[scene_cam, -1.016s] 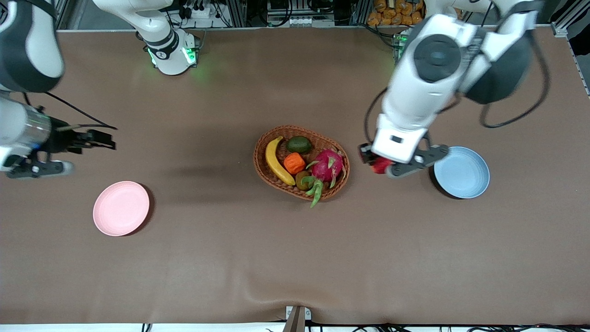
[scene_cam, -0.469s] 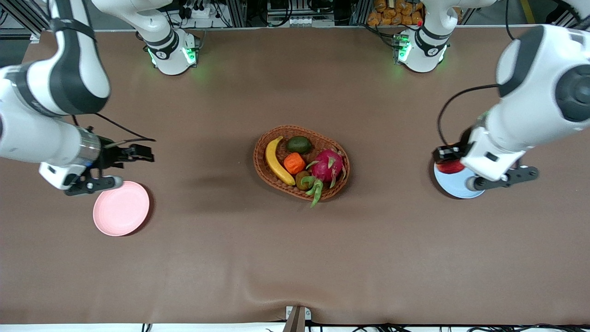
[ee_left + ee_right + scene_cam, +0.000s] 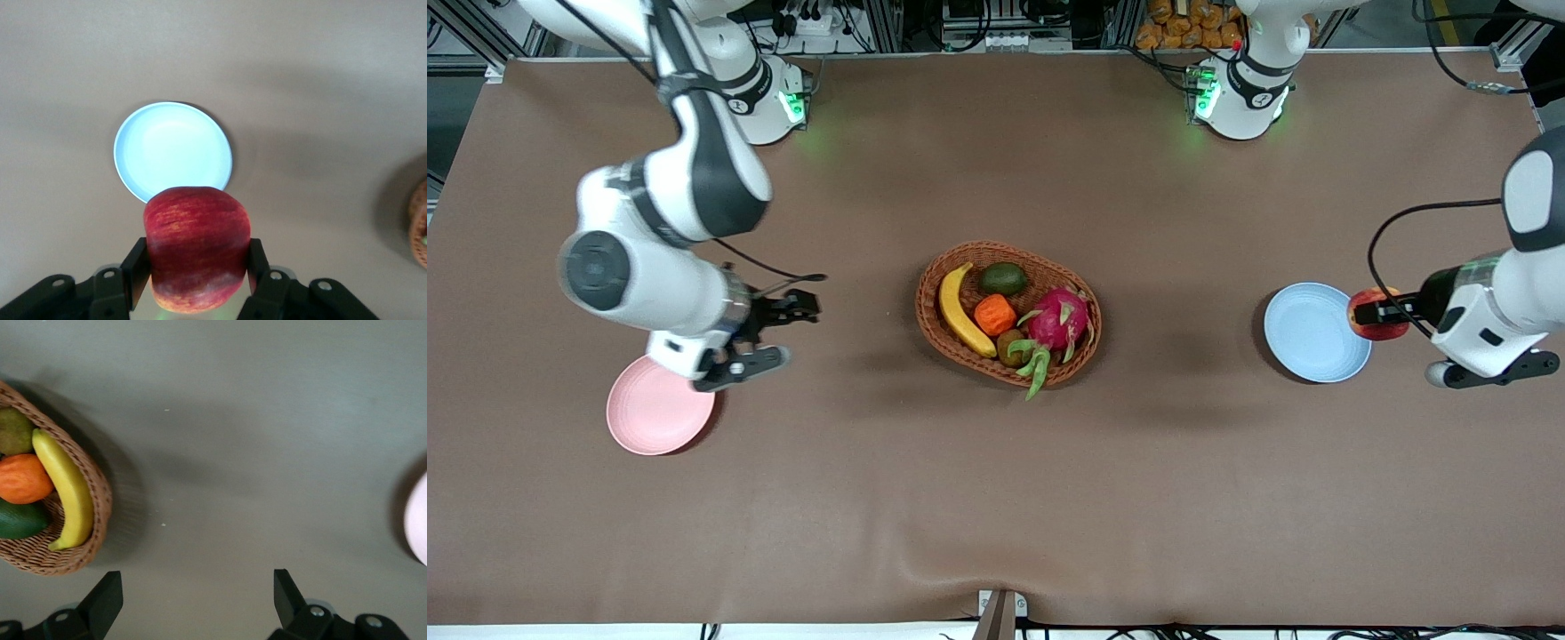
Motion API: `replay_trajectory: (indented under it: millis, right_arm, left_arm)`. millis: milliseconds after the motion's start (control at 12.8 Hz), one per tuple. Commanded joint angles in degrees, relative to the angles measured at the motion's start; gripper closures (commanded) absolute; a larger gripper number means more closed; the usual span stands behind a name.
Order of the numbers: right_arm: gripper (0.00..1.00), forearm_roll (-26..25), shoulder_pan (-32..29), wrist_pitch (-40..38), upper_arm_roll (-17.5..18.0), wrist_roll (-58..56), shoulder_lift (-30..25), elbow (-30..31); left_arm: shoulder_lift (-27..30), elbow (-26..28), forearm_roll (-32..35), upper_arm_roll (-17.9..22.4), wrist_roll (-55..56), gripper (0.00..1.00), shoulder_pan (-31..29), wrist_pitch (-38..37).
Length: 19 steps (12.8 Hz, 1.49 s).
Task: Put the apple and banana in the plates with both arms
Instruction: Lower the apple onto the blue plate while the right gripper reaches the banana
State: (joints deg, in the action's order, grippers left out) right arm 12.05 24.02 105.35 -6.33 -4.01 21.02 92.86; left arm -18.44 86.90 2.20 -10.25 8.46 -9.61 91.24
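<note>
Left gripper (image 3: 197, 283) clamping red, yellow-streaked apple (image 3: 197, 255) over blue plate (image 3: 1307, 338) edge | right gripper (image 3: 193, 600) hanging wide open, empty, over desk (image 3: 996, 498)

From my station: the high front camera faces both bases across the table (image 3: 996, 498). Each wrist camera looks down from mid height; the basket (image 3: 934, 329) (image 3: 100, 500) (image 3: 419, 227) appears in all three views.
</note>
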Motion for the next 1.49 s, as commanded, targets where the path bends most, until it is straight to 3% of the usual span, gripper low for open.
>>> replay_trajectory:
  millis: [0,235,391,625,938,1094,1407]
  right_arm:
    - [0.0,3.5,4.9,2.7,-0.7,5.8,1.9,-0.3]
    - [0.0,3.5,9.6,7.2,-0.7,12.0,4.2,-0.3]
    - [0.0,3.5,11.9,9.5,-0.7,14.5,6.0,-0.2]
    - [0.0,3.1,16.6,15.0,-0.8,21.6,9.1,0.1]
    - [0.0,1.3,19.8,16.9,-1.0,32.0,10.0,1.3]
    - [0.0,-0.3,19.8,17.5,-0.9,32.8,9.7,4.0]
    - [0.0,-0.2,19.9,17.9,-0.8,32.4,10.4,3.8]
  left_arm:
    - [1.7,8.0,-0.4,-0.6,-3.7,1.0,-2.3,7.4]
    - [1.0,15.8,-0.5,-0.6,-9.6,1.0,-7.0,18.2]
    - [-0.8,18.1,-1.1,-0.7,-13.4,1.0,-9.8,22.1]
    - [-4.0,19.2,-6.9,-0.8,-18.8,1.0,-13.4,24.7]
    - [-5.8,20.8,-7.4,-0.8,-20.8,1.0,-13.7,27.1]
    - [-5.8,22.3,-8.6,-1.0,-20.9,1.0,-13.6,27.1]
    - [-8.2,22.6,-9.3,-1.3,-21.0,1.0,-13.6,27.1]
